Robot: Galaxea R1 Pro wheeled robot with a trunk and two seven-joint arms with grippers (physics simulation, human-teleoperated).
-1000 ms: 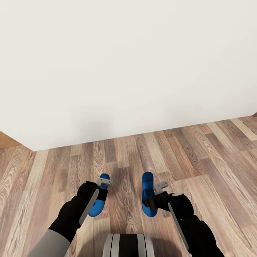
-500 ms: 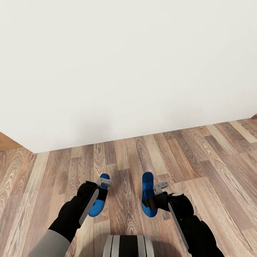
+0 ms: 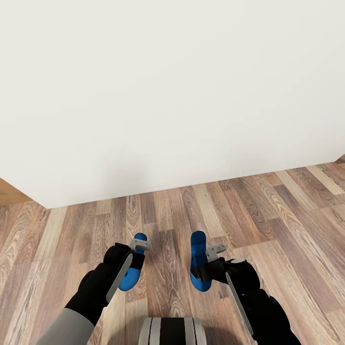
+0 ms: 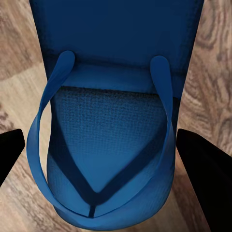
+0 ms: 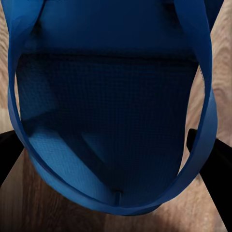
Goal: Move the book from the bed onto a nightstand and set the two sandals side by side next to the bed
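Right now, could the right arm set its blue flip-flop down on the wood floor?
Probably yes. The right gripper holds its flip-flop over bare floor planks, with nothing under it; the other flip-flop, in the left gripper, hangs well aside.

Two blue sandals are counted: one at the left point(image 3: 133, 268), one at the right point(image 3: 198, 261), both above the floor point(image 3: 287, 215); each also appears close up in a wrist view, left point(image 4: 108, 159) and right point(image 5: 111, 121). Two grippers: left point(image 3: 135, 253), right point(image 3: 209, 258), one sandal in each. Two arms, dark-sleeved. One white wall point(image 3: 167, 96) at the far side. One plank floor. One robot base point(image 3: 172, 330), near centre.
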